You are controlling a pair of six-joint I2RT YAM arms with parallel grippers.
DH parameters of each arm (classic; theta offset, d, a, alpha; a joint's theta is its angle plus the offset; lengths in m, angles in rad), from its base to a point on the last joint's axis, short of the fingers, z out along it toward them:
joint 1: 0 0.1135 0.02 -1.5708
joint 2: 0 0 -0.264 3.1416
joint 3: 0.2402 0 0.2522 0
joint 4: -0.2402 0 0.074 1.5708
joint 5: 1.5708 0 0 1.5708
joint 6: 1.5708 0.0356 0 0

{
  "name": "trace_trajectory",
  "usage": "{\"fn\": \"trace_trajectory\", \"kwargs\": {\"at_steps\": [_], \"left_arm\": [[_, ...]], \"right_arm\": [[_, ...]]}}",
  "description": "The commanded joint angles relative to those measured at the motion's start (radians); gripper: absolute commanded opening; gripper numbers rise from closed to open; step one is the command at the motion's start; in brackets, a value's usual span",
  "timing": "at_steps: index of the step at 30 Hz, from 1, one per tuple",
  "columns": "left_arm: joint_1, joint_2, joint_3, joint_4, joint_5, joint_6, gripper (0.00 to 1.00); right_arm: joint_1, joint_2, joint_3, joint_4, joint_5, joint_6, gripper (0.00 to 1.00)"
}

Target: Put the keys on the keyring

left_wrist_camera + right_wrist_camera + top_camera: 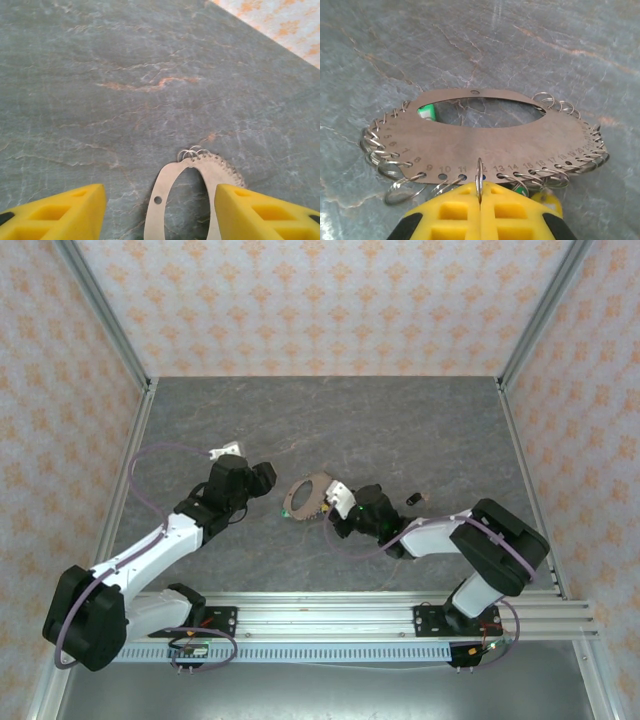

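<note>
- Right wrist: right jaws were together on a thin link (479, 172) at the keyring's (485, 135) near edge; a green key (426, 112) lay beyond them, under the loop.
- Left jaws stood apart, short of the keyring's end.
- Judged: steady the keyring first.

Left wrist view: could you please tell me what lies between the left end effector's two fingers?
Nothing; the keyring, its end tipped with small wire rings, is beyond them, over the grey table; that view shows it.
</note>
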Motion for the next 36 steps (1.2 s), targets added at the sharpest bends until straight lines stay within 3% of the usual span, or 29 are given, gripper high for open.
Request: {"fn": "trace_trajectory", "kwargs": {"at_steps": [1,5,8,23,30,36], "left_arm": [[-0.006,-0.022,0.012,0.085,0.080,0.094,0.59],[-0.006,0.038,0.073,0.062,0.210,0.157,0.57],[-0.005,0.108,0.103,0.049,0.282,0.150,0.45],[-0.026,0.287,0.129,0.111,0.467,0.107,0.30],[-0.048,0.285,0.110,0.116,0.469,0.106,0.27],[-0.048,0.206,0.074,0.101,0.359,0.109,0.26]], "right_arm": [[-0.042,-0.038,-0.027,0.189,-0.152,0.138,0.00],[-0.052,-0.029,-0.032,0.299,-0.146,0.167,0.00],[-0.055,-0.013,-0.038,0.403,-0.128,0.202,0.00],[-0.058,0.028,-0.005,0.529,-0.109,0.268,0.00],[-0.053,0.040,0.031,0.380,-0.083,0.217,0.00],[-0.038,-0.011,0.010,0.286,-0.096,0.114,0.00]]}}
